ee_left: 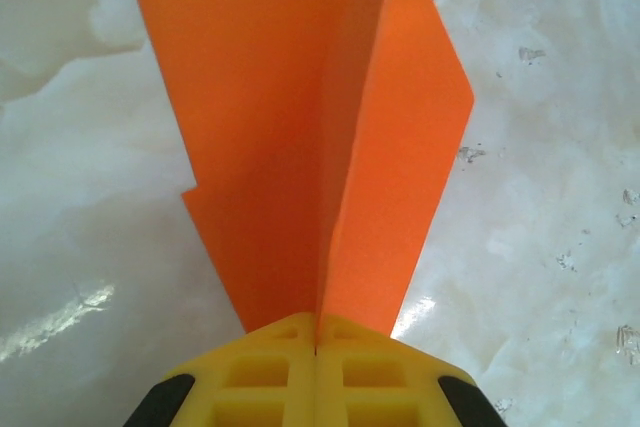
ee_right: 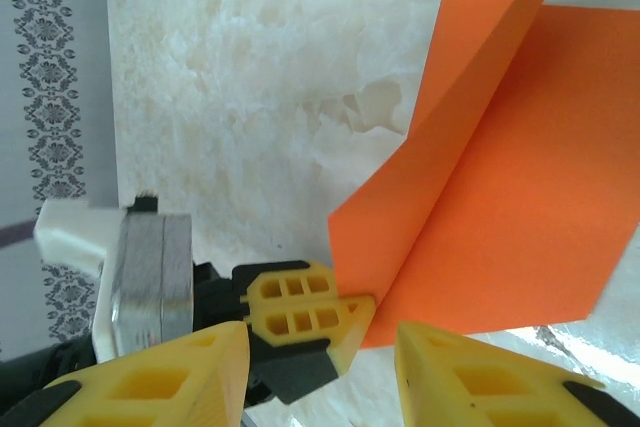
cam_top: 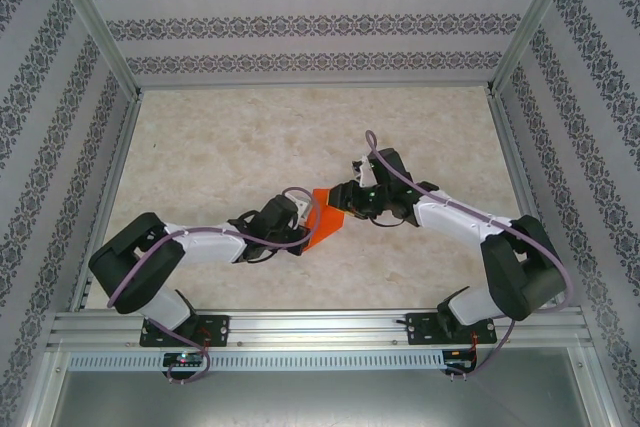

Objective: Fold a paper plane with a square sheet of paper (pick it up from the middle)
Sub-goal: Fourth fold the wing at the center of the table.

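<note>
The paper plane (ee_left: 270,117), pinched at its crease by our left hand (ee_left: 317,332), wants a firm grip while our right hand (ee_right: 320,342), jaws apart and empty, hovers near the raised flap (ee_left: 400,147)

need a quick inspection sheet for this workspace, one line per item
surface: pale marbled table, a few dark specks
job's things: orange paper, partly folded, one flap standing up along a crease
clutter: nothing seen
grippers: left gripper shut on the paper's edge; right gripper open, at the paper's corner
cables: purple cables run along both arms
surroundings: patterned walls, metal frame
</note>
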`<action>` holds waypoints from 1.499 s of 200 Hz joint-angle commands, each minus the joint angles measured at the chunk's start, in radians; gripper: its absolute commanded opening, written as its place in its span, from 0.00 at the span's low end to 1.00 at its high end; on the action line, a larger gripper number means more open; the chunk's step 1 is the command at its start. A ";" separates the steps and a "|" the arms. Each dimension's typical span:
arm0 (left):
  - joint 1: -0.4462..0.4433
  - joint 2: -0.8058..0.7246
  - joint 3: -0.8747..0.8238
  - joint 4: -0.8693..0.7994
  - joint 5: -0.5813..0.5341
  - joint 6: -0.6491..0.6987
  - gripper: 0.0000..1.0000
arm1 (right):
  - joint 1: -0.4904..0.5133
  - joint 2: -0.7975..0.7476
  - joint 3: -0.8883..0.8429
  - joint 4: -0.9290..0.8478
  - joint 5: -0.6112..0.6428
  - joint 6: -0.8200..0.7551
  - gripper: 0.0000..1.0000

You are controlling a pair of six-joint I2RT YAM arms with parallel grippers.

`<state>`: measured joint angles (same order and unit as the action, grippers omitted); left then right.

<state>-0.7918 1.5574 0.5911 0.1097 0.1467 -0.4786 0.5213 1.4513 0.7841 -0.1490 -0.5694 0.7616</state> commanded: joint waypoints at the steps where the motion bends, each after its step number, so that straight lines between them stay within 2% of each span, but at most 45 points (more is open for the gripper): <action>1: 0.042 0.026 -0.040 0.116 0.106 -0.077 0.00 | 0.001 -0.014 -0.025 0.057 0.002 0.011 0.42; 55: 0.079 0.049 -0.078 0.213 0.153 -0.150 0.00 | 0.037 0.062 -0.004 0.095 0.000 0.024 0.36; 112: 0.095 0.053 -0.036 0.185 0.246 -0.159 0.01 | 0.060 0.139 0.028 0.144 -0.023 0.035 0.33; 182: 0.109 0.090 -0.042 0.247 0.282 -0.245 0.01 | 0.083 0.244 0.089 0.183 -0.021 0.061 0.21; 227: 0.133 0.086 -0.049 0.251 0.311 -0.270 0.01 | 0.085 0.304 0.104 0.209 -0.023 0.068 0.21; 300: 0.155 0.114 -0.013 0.178 0.346 -0.226 0.02 | 0.080 0.339 0.115 0.202 0.011 0.077 0.21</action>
<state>-0.6533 1.6470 0.5491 0.3084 0.4641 -0.7238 0.5957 1.7771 0.8768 0.0315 -0.5770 0.8219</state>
